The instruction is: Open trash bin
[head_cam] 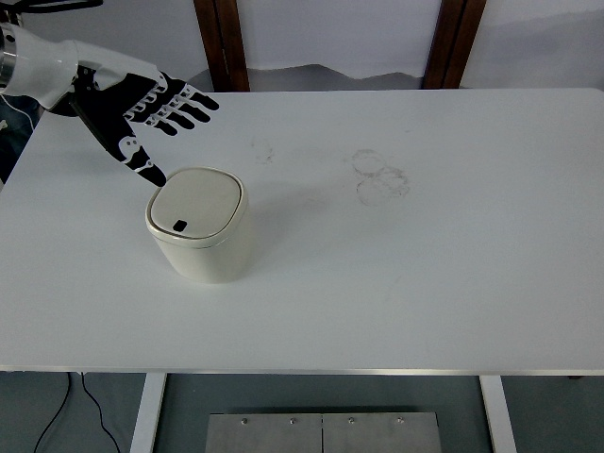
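Observation:
A small cream trash bin (199,226) stands on the white table (396,283), left of centre. Its lid is down, with a small black button (179,226) near the lid's front edge. My left hand (156,118) reaches in from the upper left and hovers just behind and left of the bin. Its fingers (189,99) are spread flat and hold nothing. The thumb tip points down close to the lid's back left corner; I cannot tell if it touches. The right arm does not show.
Faint ring marks (379,176) stain the tabletop right of centre. Two brown wooden posts (223,42) stand behind the table's far edge. A cable (90,406) hangs below the near left corner.

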### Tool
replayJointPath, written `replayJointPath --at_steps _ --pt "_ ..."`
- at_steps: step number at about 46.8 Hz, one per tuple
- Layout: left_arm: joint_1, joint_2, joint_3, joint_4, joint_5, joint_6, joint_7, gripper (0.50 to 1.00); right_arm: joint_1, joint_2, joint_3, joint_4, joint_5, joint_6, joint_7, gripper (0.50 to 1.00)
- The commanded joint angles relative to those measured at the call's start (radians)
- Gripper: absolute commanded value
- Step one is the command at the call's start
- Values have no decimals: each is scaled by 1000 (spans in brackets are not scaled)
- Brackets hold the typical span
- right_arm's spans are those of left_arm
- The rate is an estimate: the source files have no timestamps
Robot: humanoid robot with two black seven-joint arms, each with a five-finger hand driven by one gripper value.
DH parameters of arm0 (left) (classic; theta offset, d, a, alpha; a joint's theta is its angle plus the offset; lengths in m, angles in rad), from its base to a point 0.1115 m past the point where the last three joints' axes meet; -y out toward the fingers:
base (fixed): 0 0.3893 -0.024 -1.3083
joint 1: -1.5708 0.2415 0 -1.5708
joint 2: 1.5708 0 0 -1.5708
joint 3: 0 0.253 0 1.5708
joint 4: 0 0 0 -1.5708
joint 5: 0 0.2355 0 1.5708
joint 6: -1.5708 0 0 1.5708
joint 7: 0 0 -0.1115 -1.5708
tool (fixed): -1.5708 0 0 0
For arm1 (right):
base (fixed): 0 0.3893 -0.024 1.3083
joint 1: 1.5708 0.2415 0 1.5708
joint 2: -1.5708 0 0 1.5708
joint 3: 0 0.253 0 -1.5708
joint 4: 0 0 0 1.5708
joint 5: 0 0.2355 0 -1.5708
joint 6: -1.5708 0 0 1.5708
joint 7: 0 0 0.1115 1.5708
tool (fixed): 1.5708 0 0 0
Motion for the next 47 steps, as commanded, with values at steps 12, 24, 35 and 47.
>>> replayJointPath --at_steps 12,24,35,47 --pt "-7 -22 47 -17 44 4 1 1000 0 0 0 -1 0 0 0 995" --pt "28 -48 70 -15 59 2 1 1000 0 0 -2 0 0 0 0 995" --pt "50 -71 113 -15 61 5 1 1000 0 0 0 -1 0 0 0 995" --pt "71 -73 114 -15 61 12 1 1000 0 0 0 -1 0 0 0 995"
